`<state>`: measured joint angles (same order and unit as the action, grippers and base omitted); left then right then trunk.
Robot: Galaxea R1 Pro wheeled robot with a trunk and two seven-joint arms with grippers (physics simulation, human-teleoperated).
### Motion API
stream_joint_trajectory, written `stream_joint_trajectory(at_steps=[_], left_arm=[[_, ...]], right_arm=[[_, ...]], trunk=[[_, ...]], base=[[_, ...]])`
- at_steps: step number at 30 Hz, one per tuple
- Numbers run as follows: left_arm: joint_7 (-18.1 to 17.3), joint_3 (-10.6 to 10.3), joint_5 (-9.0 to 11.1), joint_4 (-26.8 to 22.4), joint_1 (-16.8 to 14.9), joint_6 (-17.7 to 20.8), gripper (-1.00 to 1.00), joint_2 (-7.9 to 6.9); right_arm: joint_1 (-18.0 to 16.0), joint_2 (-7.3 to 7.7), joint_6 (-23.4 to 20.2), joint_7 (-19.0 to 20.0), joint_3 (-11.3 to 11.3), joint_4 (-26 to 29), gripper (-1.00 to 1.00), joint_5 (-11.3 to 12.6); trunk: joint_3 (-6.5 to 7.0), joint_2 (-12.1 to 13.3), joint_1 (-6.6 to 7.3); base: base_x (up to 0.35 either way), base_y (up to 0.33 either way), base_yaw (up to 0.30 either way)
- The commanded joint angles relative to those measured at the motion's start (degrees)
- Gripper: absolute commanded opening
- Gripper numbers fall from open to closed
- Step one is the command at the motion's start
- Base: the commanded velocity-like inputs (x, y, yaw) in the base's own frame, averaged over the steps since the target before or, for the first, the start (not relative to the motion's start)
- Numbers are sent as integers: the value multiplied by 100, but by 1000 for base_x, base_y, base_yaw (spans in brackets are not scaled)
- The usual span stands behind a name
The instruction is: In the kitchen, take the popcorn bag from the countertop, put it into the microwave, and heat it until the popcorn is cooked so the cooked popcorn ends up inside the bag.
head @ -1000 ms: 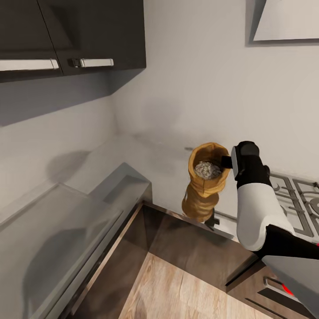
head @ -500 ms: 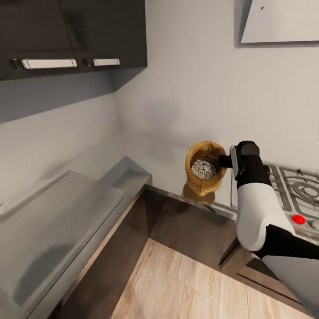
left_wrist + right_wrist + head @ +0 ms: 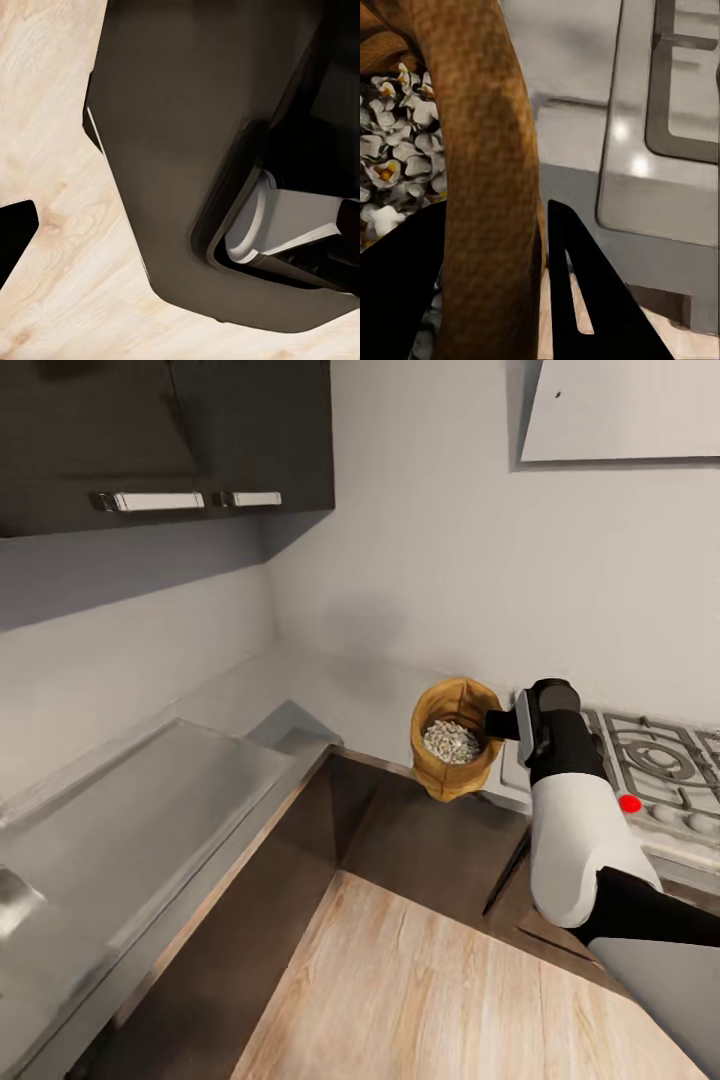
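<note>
The right gripper (image 3: 500,724) is clenched on the rolled rim of the popcorn bag (image 3: 452,750), held aloft past the countertop (image 3: 370,705) edge, left of the gas hob (image 3: 650,765); a jolt could slip that thin hold and spill the popcorn (image 3: 450,741) floorward.

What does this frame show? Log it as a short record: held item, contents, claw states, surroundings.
held item: popcorn bag, upright, gripped at its rolled rim by the right claw
bag position: lifted, at the countertop edge beside the gas hob
contents: popcorn, greyish grains in the head view; pale puffs with yellow centres in the right wrist view
right claw: shut, one finger outside the rim, the other inside
left claw: state cannot be told
microwave: unplaced from these pictures
</note>
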<state>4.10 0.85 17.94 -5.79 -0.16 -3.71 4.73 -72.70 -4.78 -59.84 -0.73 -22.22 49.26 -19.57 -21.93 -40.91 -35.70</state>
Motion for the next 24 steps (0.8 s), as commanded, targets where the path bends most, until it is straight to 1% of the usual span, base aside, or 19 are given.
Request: stream_joint_trajectory(at_steps=[1, 3, 7, 11, 15, 17, 21, 24], left_arm=[[12, 4, 17, -1, -2, -16, 100, 9], [12, 4, 10, 3, -2, -16, 100, 17], [12, 5, 8, 7, -2, -16, 100, 19], [12, 3, 7, 14, -2, -16, 100, 20], [12, -3, 0, 17, -2, -16, 100, 20], [12, -5, 0, 17, -2, -16, 100, 20], [12, -7, -1, 19, -2, -16, 100, 7], [12, -14, 0, 25, -2, -19, 100, -4]], right_arm=[[-4, -41, -16, -11, -21, -3, -100, 1], [-3, -79, -16, -13, -26, -21, -100, 4], [1, -95, -16, -13, -28, -51, -100, 6], [0, -148, -16, -15, -34, -264, -100, 6], [0, -152, -16, -15, -36, -458, -100, 6], [0, -148, -16, -15, -42, -674, -100, 6], [1, -131, -16, -10, -53, -1423, -100, 6], [1, -128, -16, 117, -54, -1783, -100, 6]], trunk=[[-7, -6, 3], [-7, -6, 3], [-7, -6, 3], [-7, -6, 3], [-7, -6, 3], [-7, -6, 3], [-7, -6, 3], [-7, -6, 3]], base=[[-349, 0, 0], [-349, 0, 0], [-349, 0, 0], [-349, 0, 0], [-349, 0, 0], [-349, 0, 0], [-330, 0, 0], [-96, 0, 0]])
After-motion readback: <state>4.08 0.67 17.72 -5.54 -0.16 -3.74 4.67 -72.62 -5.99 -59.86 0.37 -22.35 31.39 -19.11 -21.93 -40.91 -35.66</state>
